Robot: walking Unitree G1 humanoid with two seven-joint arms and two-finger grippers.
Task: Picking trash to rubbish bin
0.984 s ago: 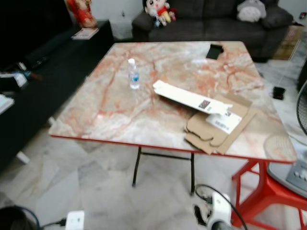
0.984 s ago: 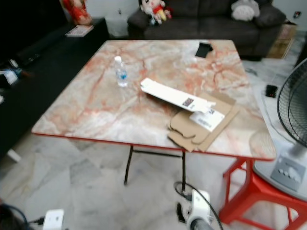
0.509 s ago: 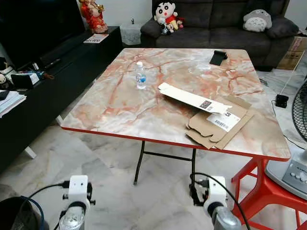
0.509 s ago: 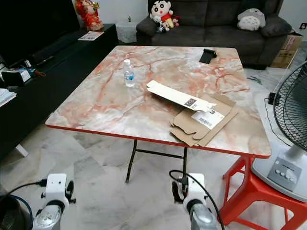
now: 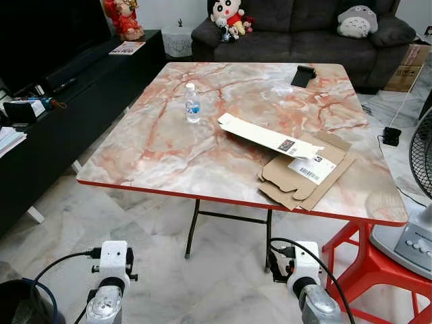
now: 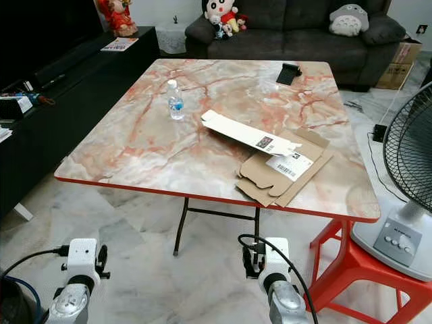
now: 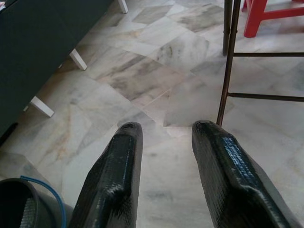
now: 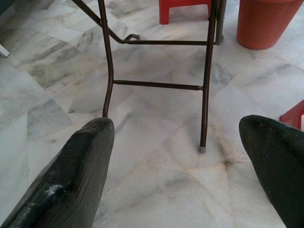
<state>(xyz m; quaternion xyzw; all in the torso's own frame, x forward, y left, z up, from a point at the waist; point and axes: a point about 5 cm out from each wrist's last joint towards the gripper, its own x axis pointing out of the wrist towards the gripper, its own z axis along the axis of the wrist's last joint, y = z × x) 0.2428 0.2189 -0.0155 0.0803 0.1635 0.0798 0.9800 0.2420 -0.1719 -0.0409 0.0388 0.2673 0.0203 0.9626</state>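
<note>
Left hand: the left hand [image 7: 164, 161] is hanging low over the marble floor [image 7: 156, 71] in front of the worktop, fingers [image 7: 118, 175] apart and holding nothing.
Right hand: the right hand [image 8: 178, 161] is also hanging low near the worktop's metal legs [image 8: 205, 71], its two fingers spread wide and empty.
Wrists: both camera-topped wrists are showing at the near edge of the head views, left wrist [image 5: 112, 260] and right wrist [image 5: 303, 260], short of the worktop's red rim.
Trash: a flattened brown cardboard box [image 5: 307, 174] is lying on the near right part of the worktop [image 5: 169, 148], with a long white cardboard strip [image 5: 264, 137] resting across its far edge and reaching leftward.
Bottle: a small clear water bottle [image 5: 192, 103] is standing upright to the left of the strip, apart from it.
Far items: a dark phone-like object [image 5: 302, 75] is lying at the far right of the worktop.
Bins: a dark round bin [image 5: 20, 304] is sitting on the floor at the near left beside the left arm; an orange ribbed basket [image 8: 266, 21] is standing beyond the legs.
Step in hand: judged as approaching, nothing is being grasped yet.
Doing it well: the robot is likely needing to step closer, raise the right hand over the rim, and pinch the white strip at its free raised end, since flat cardboard offers little edge.
</note>
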